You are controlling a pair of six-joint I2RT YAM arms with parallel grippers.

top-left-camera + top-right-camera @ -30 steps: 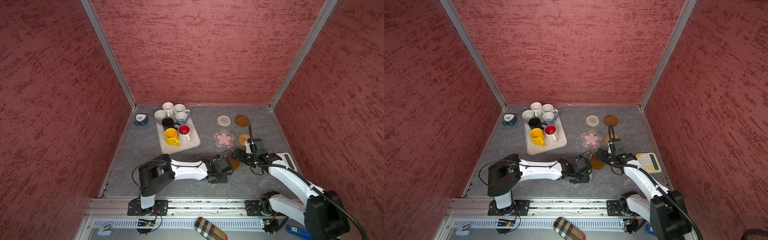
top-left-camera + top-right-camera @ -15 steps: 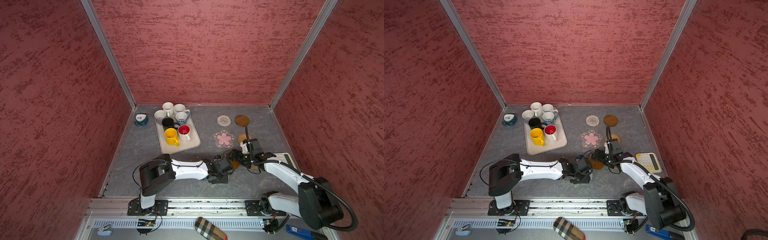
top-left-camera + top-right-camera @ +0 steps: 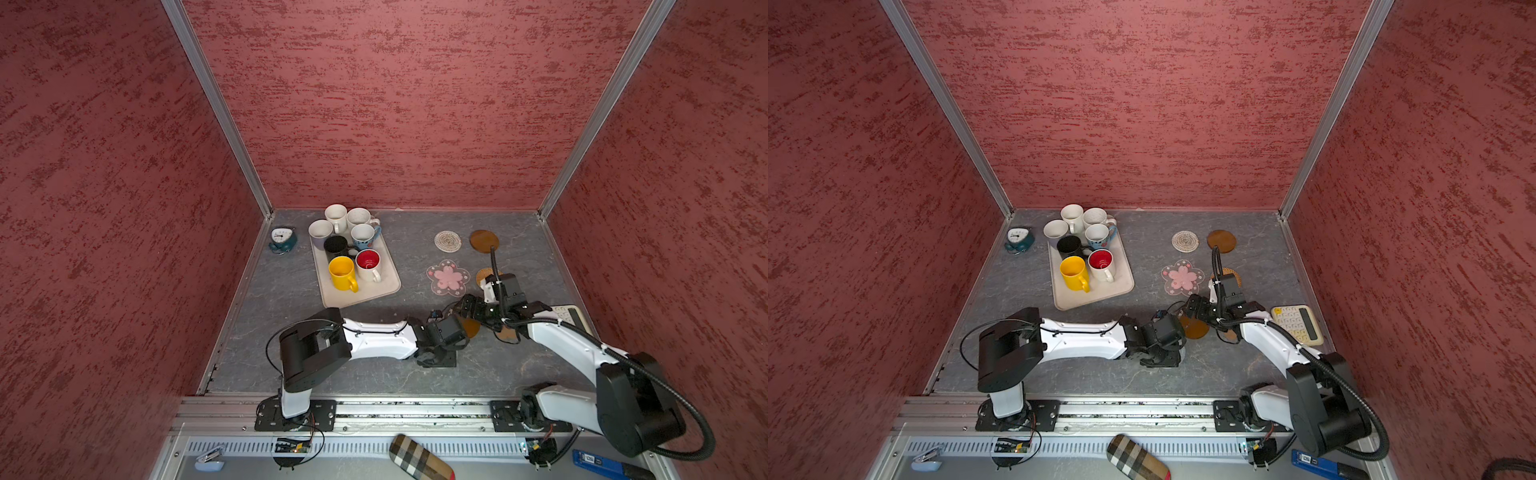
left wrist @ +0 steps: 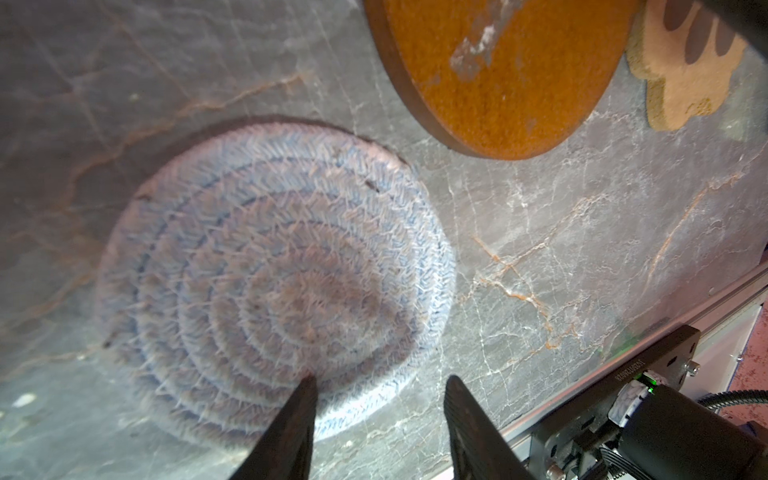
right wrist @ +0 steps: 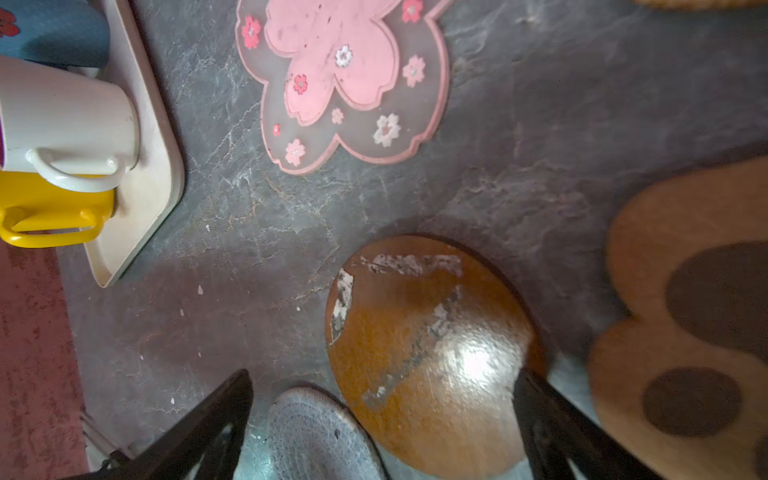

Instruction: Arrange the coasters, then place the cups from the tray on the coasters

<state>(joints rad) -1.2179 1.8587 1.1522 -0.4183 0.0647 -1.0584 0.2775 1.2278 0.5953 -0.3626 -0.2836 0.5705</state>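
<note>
1. Grey-blue crochet is what the left arm is busy with. The crochet coaster (image 4: 274, 282) lies flat on the stone-patterned table (image 3: 291, 357) near the front. The left gripper (image 4: 380, 379) sits low over its rim with the fingers partly spread, one tip over the weave and the other over bare table, gripping nothing
2. The right gripper (image 5: 382, 374) is spread wide and empty above the scuffed brown disc (image 5: 432, 353). That disc lies just beside the crochet coaster, with a sliver of table between them in the left wrist view. The paw-print coaster (image 5: 685, 332) is close on its other side
3. My worry is the crowding. In both top views the two wrists nearly meet over this patch, so a careless reach by either arm could knock the other
4. The disc is thin and hard on a hard top. Fingers coming down may skid off its edge and shove it onto the crochet or the paw print instead of lifting it
5. The crochet is soft, and a pinch at the rim could fold it or drag it crooked
6. No cup is placed yet. All seven cups (image 3: 336, 245), including the yellow mug (image 3: 343, 272), stand on the beige tray (image 3: 376, 291) on the left
7. The pink flower coaster (image 3: 448, 277), cream spiral coaster (image 3: 447, 241) and second brown disc (image 3: 484, 240) lie spaced out to the right of the tray. The rattan coaster (image 3: 483, 274) is half hidden behind the right arm
</note>
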